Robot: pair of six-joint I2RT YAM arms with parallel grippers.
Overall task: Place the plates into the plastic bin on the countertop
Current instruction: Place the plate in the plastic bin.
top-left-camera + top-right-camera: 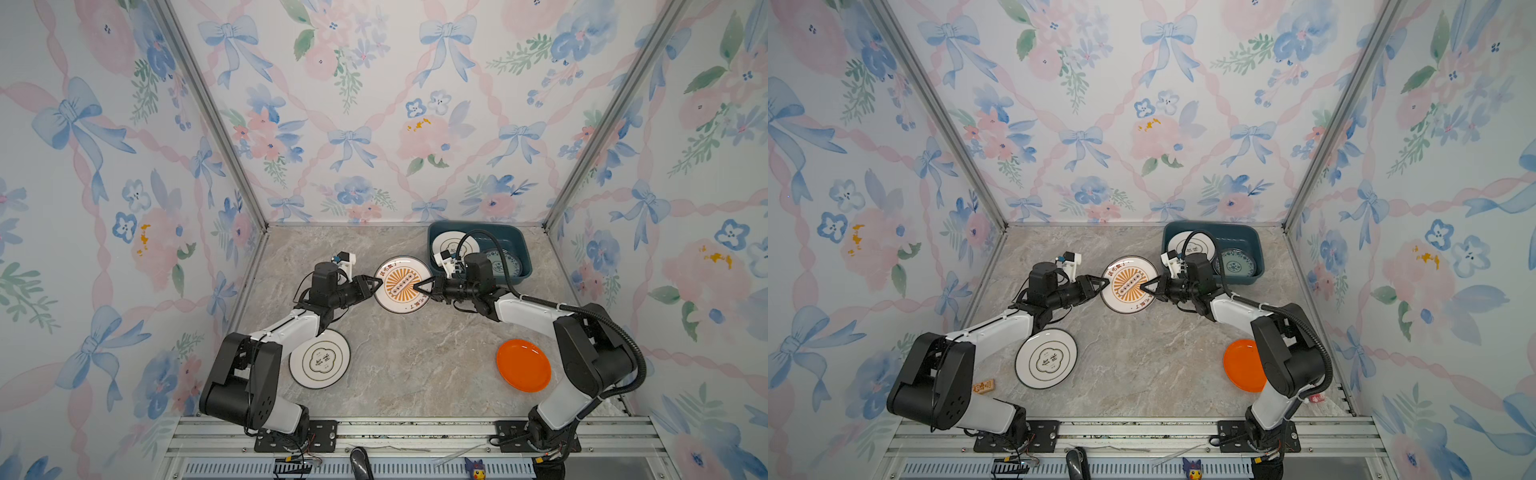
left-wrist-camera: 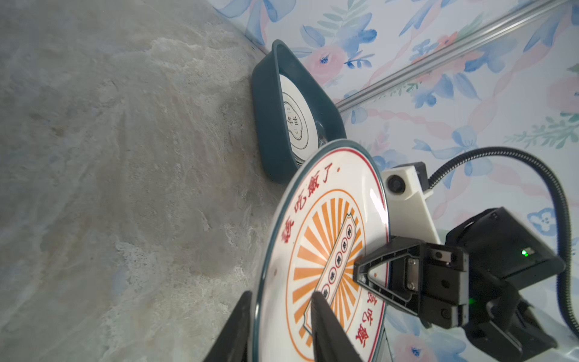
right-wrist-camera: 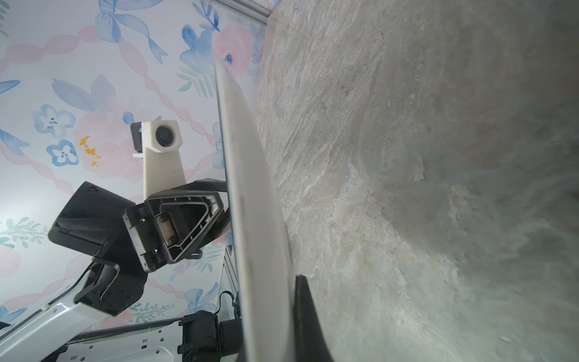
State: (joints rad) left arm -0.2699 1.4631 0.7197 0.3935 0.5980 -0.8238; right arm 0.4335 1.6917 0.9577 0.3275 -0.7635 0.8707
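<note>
Sunburst plate (image 1: 402,284): right tool (image 1: 417,286) clamps rim; left tool (image 1: 379,281) parted.

Three floral-papered walls (image 1: 374,104), blue bows and pink ribbons all over; silver aluminium corner posts (image 1: 212,112) divide them, a ribbed metal rail (image 1: 415,432) runs along the front; light's soft, even.

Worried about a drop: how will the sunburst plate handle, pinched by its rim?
The sunburst plate looks rigid, so it probably won't flex. Its glossy glaze may slip in the right gripper, which pinches only the rim. Likely breakable if it falls onto the countertop.
</note>
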